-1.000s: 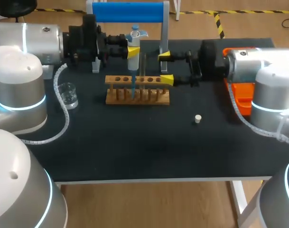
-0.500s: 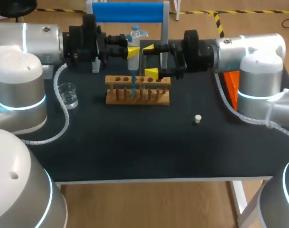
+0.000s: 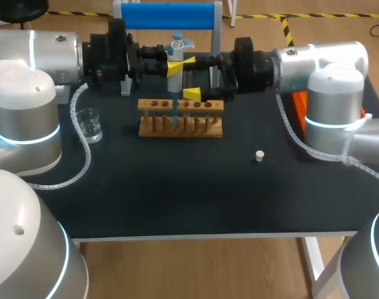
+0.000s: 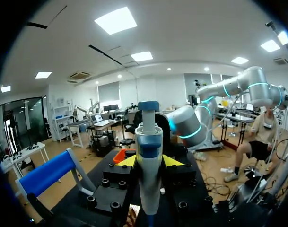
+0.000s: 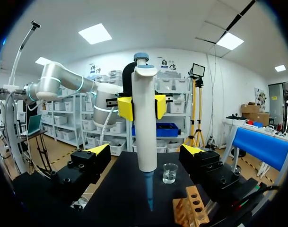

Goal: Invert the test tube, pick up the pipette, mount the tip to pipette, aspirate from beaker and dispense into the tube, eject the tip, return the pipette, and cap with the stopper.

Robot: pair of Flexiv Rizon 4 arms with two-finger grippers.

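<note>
The pipette (image 3: 176, 55) is held upright over the back of the bench (image 3: 177, 193), clamped by the left gripper (image 3: 174, 66), whose yellow pads (image 5: 126, 108) are pressed against its white body from both sides. A blue tip (image 3: 175, 111) is mounted on its lower end and hangs down at the wooden rack (image 3: 180, 118). Whether the tip's end is inside a hole of the rack cannot be told.

The right gripper (image 3: 190, 77) is held wide open. One yellow finger is seen on each side of the pipette, and neither touches it. In the right wrist view a clear gap is left between each finger and the pipette.

The glass beaker (image 3: 89, 124) is set on the bench to the left of the rack, well apart from it. The small white stopper (image 3: 259, 156) lies on the bench to the right of the rack and nearer the front edge, apart from both grippers.
</note>
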